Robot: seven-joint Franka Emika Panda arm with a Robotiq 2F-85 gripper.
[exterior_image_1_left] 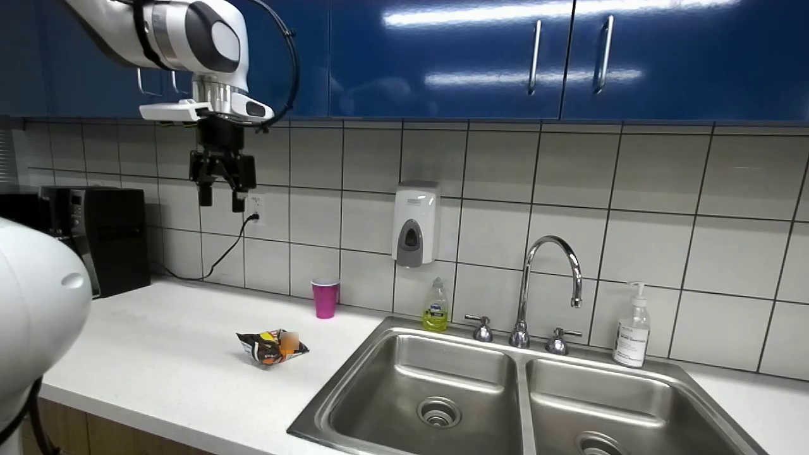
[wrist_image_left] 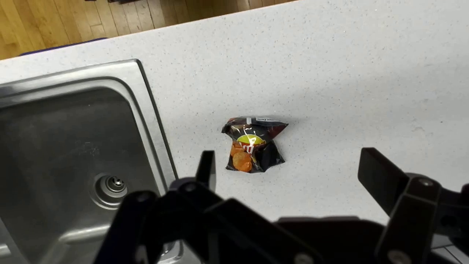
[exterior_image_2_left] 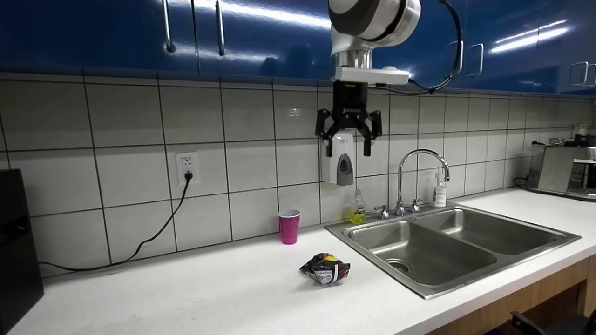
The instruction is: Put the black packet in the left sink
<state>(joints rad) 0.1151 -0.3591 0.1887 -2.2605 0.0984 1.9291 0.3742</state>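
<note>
The black packet [exterior_image_1_left: 265,349] is a crumpled dark snack wrapper with yellow and orange patches. It lies on the white counter to the left of the sink, also in an exterior view [exterior_image_2_left: 326,271], but to the right of it in the wrist view [wrist_image_left: 256,135]. The left sink [exterior_image_1_left: 373,404] is a steel basin with a round drain; it also shows in an exterior view [exterior_image_2_left: 433,263] and at the left of the wrist view [wrist_image_left: 69,146]. My gripper [exterior_image_1_left: 221,201] is open and empty, high above the counter, also in an exterior view [exterior_image_2_left: 348,150]. In the wrist view its fingers [wrist_image_left: 287,167] stand wide apart.
A pink cup [exterior_image_1_left: 326,300] stands behind the packet near the wall. A yellow soap bottle [exterior_image_1_left: 435,309], tap [exterior_image_1_left: 524,297] and pump bottle [exterior_image_1_left: 632,335] stand behind the sinks. A wall dispenser [exterior_image_2_left: 339,160] hangs above. A black machine [exterior_image_1_left: 107,240] stands at the counter's far left.
</note>
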